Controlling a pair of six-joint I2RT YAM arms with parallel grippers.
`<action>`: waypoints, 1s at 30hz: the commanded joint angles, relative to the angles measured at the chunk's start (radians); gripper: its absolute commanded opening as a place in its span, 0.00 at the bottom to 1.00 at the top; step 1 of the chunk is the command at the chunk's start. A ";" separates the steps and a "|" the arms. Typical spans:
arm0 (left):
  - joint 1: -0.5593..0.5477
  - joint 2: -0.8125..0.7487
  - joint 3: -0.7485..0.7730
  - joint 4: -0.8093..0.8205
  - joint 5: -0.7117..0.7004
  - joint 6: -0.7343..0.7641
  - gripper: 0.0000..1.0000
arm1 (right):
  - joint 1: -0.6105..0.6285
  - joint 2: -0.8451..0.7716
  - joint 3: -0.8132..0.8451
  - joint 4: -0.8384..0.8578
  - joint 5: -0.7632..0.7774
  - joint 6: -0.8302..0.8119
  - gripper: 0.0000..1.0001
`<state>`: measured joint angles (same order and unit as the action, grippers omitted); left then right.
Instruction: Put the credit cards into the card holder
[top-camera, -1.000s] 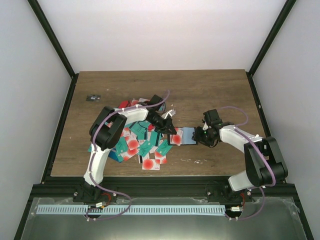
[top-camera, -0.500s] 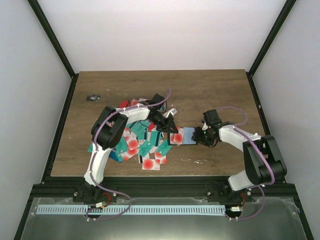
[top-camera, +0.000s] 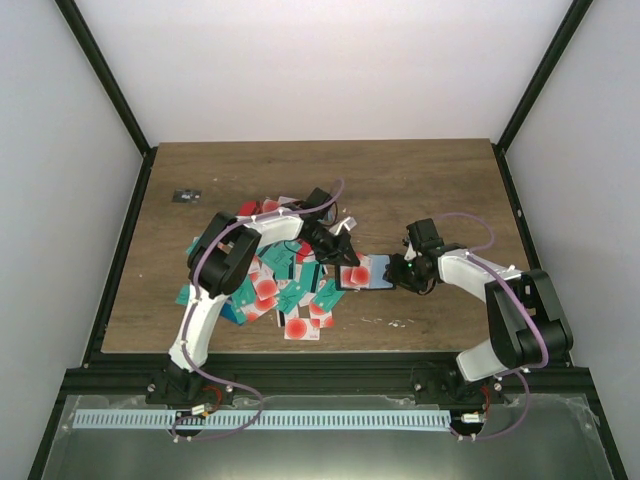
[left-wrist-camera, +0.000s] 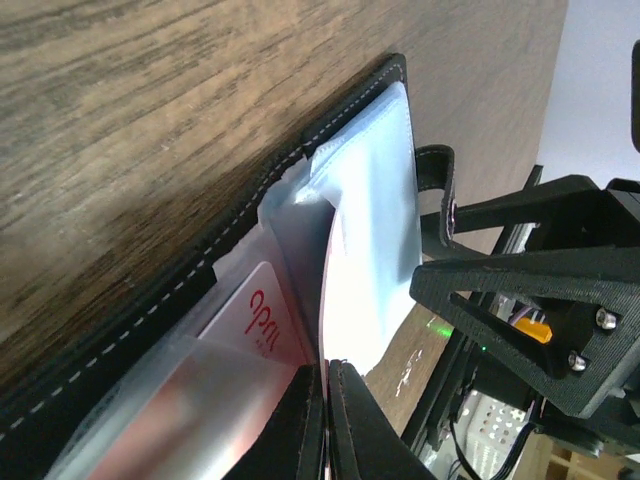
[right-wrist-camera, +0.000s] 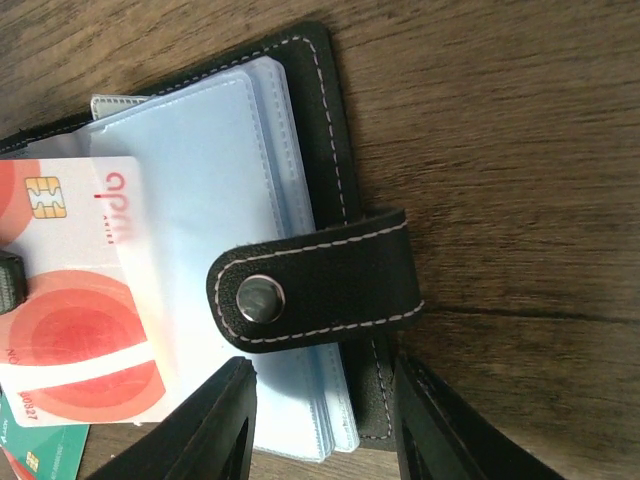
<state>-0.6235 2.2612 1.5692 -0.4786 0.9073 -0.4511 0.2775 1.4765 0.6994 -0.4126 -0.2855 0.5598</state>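
The left end effector (left-wrist-camera: 326, 372) is clamped on a white, red-circled card (right-wrist-camera: 80, 300), its edge partway into a clear sleeve of the card holder (right-wrist-camera: 325, 110), which lies open on the bench (right-wrist-camera: 520, 150) just right of the loose credit cards (top-camera: 285, 300). The right end effector (right-wrist-camera: 322, 385) straddles the holder's outer edge, jaws apart — whether it pins it, I cannot tell. A steep push could buckle the card at the sleeve mouth, or skid the holder toward the right arm — if nothing holds it.

Soft, even light cast faint shadows on the brown wooden table (top-camera: 430, 180). The black two-fingered left gripper (left-wrist-camera: 325, 372) was blurred close up; the right wrist view was sharp.
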 joint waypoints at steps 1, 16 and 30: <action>-0.008 0.028 0.002 0.047 -0.011 -0.055 0.04 | -0.007 0.024 0.002 0.018 -0.020 -0.014 0.40; -0.037 0.035 -0.022 0.149 -0.056 -0.174 0.04 | -0.007 0.040 0.002 0.029 -0.053 -0.025 0.39; -0.070 0.046 -0.041 0.204 -0.078 -0.224 0.04 | -0.006 0.061 0.030 0.022 -0.061 -0.043 0.39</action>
<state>-0.6693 2.2715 1.5398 -0.2874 0.8604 -0.6544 0.2699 1.4982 0.7097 -0.4015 -0.3325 0.5377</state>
